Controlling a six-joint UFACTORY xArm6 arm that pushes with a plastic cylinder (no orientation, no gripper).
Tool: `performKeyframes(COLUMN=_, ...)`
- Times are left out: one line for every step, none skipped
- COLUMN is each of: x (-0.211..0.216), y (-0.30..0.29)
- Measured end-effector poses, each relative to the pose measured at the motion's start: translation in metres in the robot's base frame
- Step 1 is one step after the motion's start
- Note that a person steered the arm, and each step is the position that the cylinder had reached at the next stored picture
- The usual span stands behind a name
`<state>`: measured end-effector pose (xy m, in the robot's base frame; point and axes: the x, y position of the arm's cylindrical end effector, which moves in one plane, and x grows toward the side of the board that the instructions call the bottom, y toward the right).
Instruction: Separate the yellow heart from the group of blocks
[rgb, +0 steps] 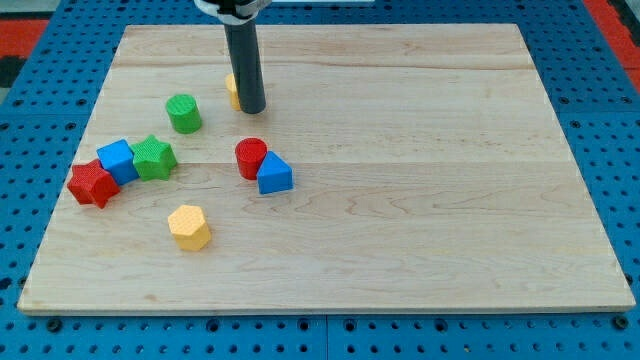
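Observation:
My tip (252, 109) rests on the board near the view's top left of centre. A yellow block (232, 90), mostly hidden behind the rod, sits just left of the tip; its shape cannot be made out. A green cylinder (184, 113) stands to the left of it. A red cylinder (251, 157) and a blue triangle (274, 174) touch each other below the tip. At the left, a red star (92, 184), a blue cube (118, 161) and a green star (153, 157) sit in a row, touching. A yellow hexagon (189, 226) lies alone lower down.
The wooden board (420, 200) lies on a blue perforated table (30, 120). The board's edges are close to the red star at the left.

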<state>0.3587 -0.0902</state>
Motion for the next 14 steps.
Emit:
performKeyframes(x=-0.026, y=-0.027)
performKeyframes(x=-0.064, y=0.001)
performKeyframes(x=-0.076, y=-0.047)
performKeyframes(x=-0.090, y=-0.094)
performKeyframes(x=-0.116, y=-0.094)
performKeyframes(x=-0.118, y=-0.019)
performKeyframes(x=-0.118, y=0.030)
performKeyframes(x=-0.113, y=0.020)
performKeyframes(x=-0.102, y=0.022)
performKeyframes(x=-0.088, y=0.022)
performKeyframes(x=-0.078, y=0.037)
performKeyframes(x=-0.062, y=0.065)
performKeyframes(x=-0.056, y=0.070)
performKeyframes(x=-0.056, y=0.130)
